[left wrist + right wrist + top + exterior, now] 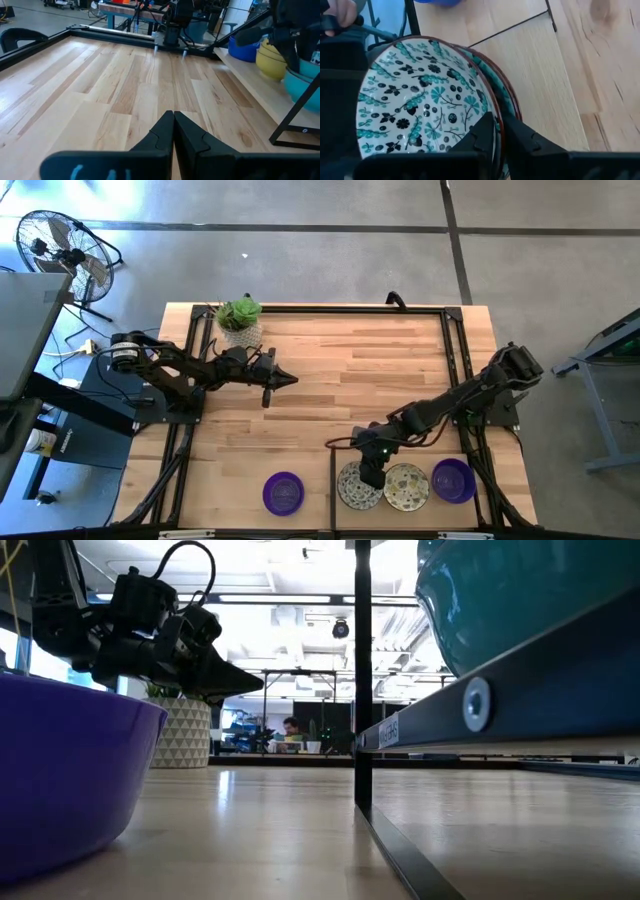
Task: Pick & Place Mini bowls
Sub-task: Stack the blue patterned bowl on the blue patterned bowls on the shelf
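Observation:
Two cream mini bowls with a green-dark pattern (pixel 352 488) (pixel 407 486) and a purple one (pixel 453 480) stand at the table's near edge, right of a black rail. Another purple bowl (pixel 283 492) stands left of the rail and fills the low view's left (pixel 60 770). My right gripper (pixel 372 473) is down on the left patterned bowl (pixel 420 105), shut on its rim. A second patterned rim (pixel 507 95) shows right behind that bowl. My left gripper (pixel 288 380) (pixel 173 131) hangs shut over the table's left half, near the plant pot, touching nothing. My right gripper holds the patterned bowl by its rim (pixel 496 131), one finger (pixel 482 137) inside the bowl and the other finger (pixel 522 142) outside. The fingers come from above, slanting down from the table's far right. Whether the bowl is lifted off what lies under it I cannot tell.
A pale pot with a green plant (pixel 240 320) stands at the far left. A black rail (pixel 333 480) divides the near edge, and black frame tubes run along the table's sides. Blue, yellow and teal bowls (pixel 272 57) sit at the right side. A person's hand (pixel 340 12) shows beyond the near edge.

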Controlling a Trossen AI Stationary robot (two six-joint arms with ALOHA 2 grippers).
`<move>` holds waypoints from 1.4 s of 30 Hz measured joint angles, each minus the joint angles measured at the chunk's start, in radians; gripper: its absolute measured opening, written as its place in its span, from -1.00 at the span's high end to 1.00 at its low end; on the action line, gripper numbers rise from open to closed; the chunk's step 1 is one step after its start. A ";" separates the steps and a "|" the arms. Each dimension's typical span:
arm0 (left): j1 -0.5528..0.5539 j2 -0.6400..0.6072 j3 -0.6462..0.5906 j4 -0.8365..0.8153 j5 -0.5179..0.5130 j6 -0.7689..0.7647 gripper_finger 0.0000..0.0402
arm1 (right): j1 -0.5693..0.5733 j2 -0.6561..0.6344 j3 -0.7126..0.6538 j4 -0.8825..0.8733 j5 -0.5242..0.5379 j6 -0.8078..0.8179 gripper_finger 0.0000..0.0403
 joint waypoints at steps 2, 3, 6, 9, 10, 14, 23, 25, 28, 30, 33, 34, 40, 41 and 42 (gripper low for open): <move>0.000 0.000 0.000 0.000 0.000 0.000 0.97 | 0.000 0.000 0.000 0.001 0.001 0.000 0.86; 0.000 0.000 0.000 0.000 0.000 0.000 0.97 | 0.000 0.000 0.000 0.002 0.002 0.000 0.84; 0.000 0.000 0.000 0.000 0.000 0.000 0.97 | 0.000 0.000 0.000 0.002 0.010 -0.001 0.78; 0.000 0.000 0.000 0.000 0.000 0.000 0.97 | 0.000 -0.001 0.000 0.002 0.021 -0.001 0.70; 0.000 0.000 0.000 0.000 0.001 0.000 0.97 | 0.000 -0.001 0.000 0.002 0.021 -0.001 0.67; 0.000 0.000 0.000 0.000 0.001 0.000 0.97 | 0.000 -0.015 0.000 -0.004 0.031 -0.004 0.55; 0.000 0.000 0.000 -0.001 0.003 0.000 0.97 | -0.001 -0.091 0.000 -0.006 0.104 -0.030 0.41; 0.000 0.000 0.000 -0.002 0.008 0.000 0.97 | -0.001 -0.091 0.000 -0.018 0.104 -0.029 0.43; 0.000 0.000 0.000 -0.002 0.009 0.000 0.97 | -0.003 -0.076 0.000 -0.027 0.079 -0.029 0.51; 0.000 0.000 0.000 -0.003 0.009 0.000 0.97 | -0.004 -0.069 0.000 -0.027 0.064 -0.030 0.60; 0.000 0.000 0.000 -0.003 0.009 0.000 0.97 | -0.003 -0.067 0.000 -0.027 0.055 -0.033 0.77; 0.000 0.000 0.000 -0.003 0.009 0.000 0.97 | -0.003 -0.067 0.000 -0.027 0.054 -0.036 0.82; 0.000 0.000 0.000 -0.003 0.010 0.000 0.97 | -0.003 -0.067 0.000 -0.026 0.063 -0.053 0.95; 0.000 0.000 0.000 -0.003 0.010 0.000 0.97 | -0.004 -0.067 0.000 -0.026 0.063 -0.053 0.92; 0.000 0.000 0.000 -0.003 0.010 0.000 0.97 | -0.007 -0.067 0.000 -0.025 0.060 -0.055 0.87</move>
